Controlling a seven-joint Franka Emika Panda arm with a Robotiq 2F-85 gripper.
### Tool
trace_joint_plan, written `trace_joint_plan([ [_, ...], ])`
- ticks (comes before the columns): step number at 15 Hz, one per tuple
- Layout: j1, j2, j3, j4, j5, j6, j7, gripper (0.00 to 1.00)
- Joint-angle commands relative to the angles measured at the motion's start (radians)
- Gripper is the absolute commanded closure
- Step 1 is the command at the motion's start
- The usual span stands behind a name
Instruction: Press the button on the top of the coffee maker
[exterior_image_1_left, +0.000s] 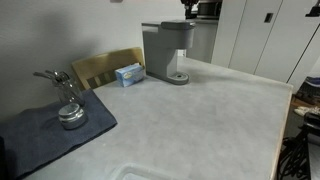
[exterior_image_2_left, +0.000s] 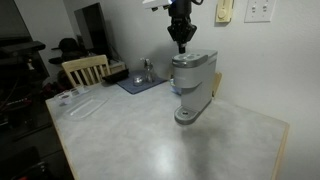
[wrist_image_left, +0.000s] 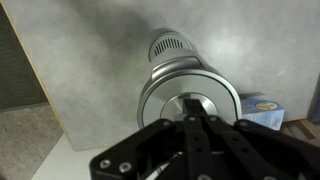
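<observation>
The tall grey coffee maker (exterior_image_1_left: 168, 48) stands at the far side of the counter, with its round drip tray (exterior_image_1_left: 177, 78) at the base. It also shows in an exterior view (exterior_image_2_left: 191, 82). My gripper (exterior_image_2_left: 181, 42) hangs straight above the machine's top, fingers shut together, tips just over or touching the top. In the wrist view the shut fingers (wrist_image_left: 196, 122) point down at the round silvery button (wrist_image_left: 190, 103) on the brew head, with the drip tray (wrist_image_left: 175, 46) below.
A small blue box (exterior_image_1_left: 129, 73) sits beside the machine, in front of a wooden chair (exterior_image_1_left: 105, 66). A chrome gadget (exterior_image_1_left: 68, 100) stands on a dark mat (exterior_image_1_left: 45, 130). A clear tray (exterior_image_2_left: 75, 103) lies near the counter edge.
</observation>
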Motion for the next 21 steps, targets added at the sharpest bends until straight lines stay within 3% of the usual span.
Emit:
trace_joint_plan([
  [1, 0.004, -0.024, -0.008, -0.048, -0.016, -0.001, 0.000, 1.00],
  [21, -0.006, -0.049, 0.004, -0.160, 0.012, 0.210, -0.030, 1.00],
])
